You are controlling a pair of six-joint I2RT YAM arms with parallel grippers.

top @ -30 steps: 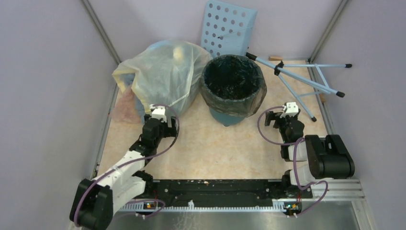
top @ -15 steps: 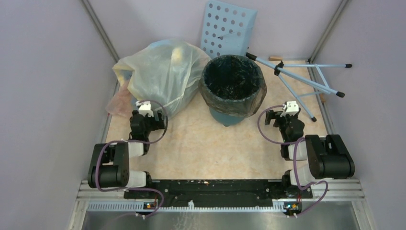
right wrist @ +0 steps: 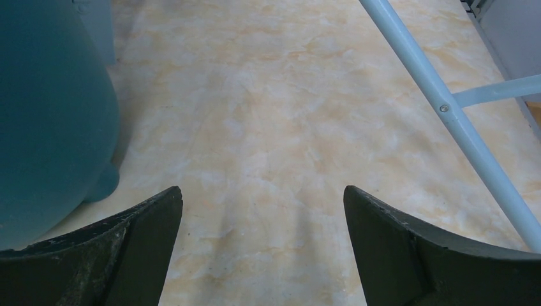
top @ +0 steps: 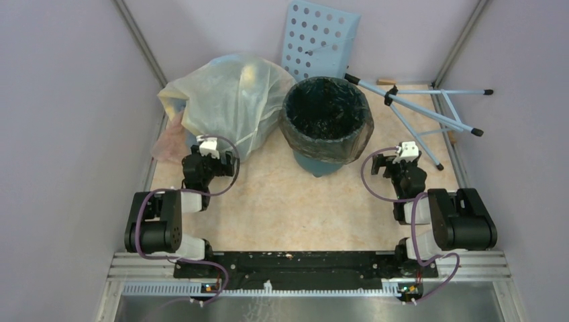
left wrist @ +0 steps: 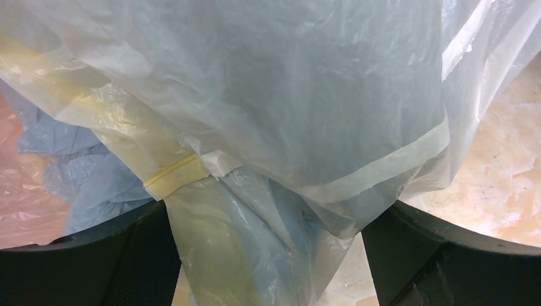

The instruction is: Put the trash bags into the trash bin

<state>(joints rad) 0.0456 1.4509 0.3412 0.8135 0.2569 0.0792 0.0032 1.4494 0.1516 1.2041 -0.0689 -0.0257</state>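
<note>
The teal trash bin (top: 321, 165) stands at the back centre. The dark crinkly trash bag (top: 327, 113) lines it, its edge folded over the rim. The bin's wall also shows at the left of the right wrist view (right wrist: 51, 115). My left gripper (top: 215, 154) is at the near edge of the pale stuffed bag (top: 228, 100). It is open, with loose folds of that pale bag (left wrist: 287, 95) hanging between the fingers of the gripper (left wrist: 268, 217). My right gripper (top: 396, 161) is open and empty over bare floor (right wrist: 263, 197), right of the bin.
A light blue perforated panel (top: 319, 40) leans on the back wall. Light blue stand legs (top: 416, 107) lie at the back right, one near my right gripper (right wrist: 446, 108). Pink plastic (top: 171, 144) and blue plastic (left wrist: 83, 172) lie left of the pale bag.
My left arm has folded back toward its base; its gripper moved left, then slightly back toward the pale bag. The right arm, the bin and the dark bag have not moved.
</note>
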